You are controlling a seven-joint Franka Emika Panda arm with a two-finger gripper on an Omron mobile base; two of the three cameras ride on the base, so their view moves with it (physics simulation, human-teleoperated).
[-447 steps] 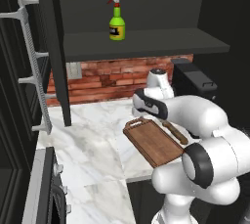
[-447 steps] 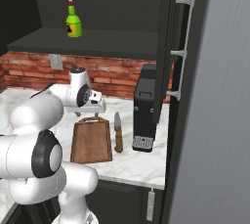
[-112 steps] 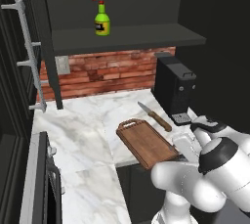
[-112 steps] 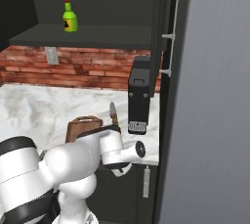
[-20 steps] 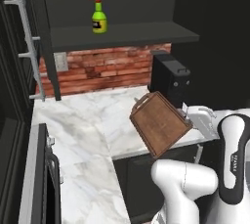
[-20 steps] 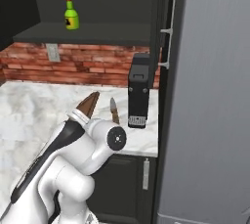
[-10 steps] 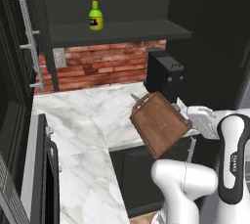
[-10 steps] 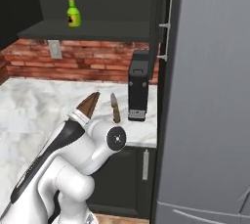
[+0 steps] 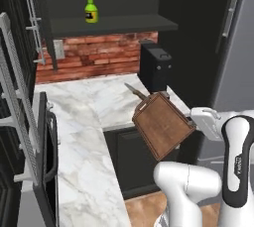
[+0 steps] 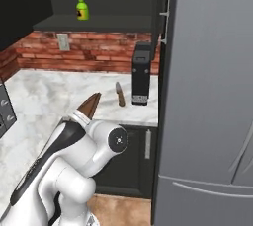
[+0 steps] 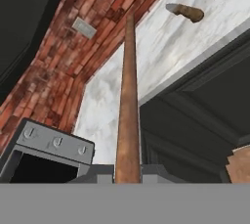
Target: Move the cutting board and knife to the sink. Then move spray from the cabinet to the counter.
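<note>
The fridge [image 10: 212, 96] stands beside the tool; the worktop [image 9: 94, 117] lies beyond it, below the cabinet [image 9: 109, 3]; the tool [image 11: 128, 175] is clamped on the board [image 9: 162, 125], held tilted in the air off the worktop's edge; the hand view shows it edge-on; the knife [image 10: 119, 94] lies beyond, by a black appliance [image 10: 142, 72]; the spray [image 9: 90, 8] stands high on the cabinet shelf.
</note>
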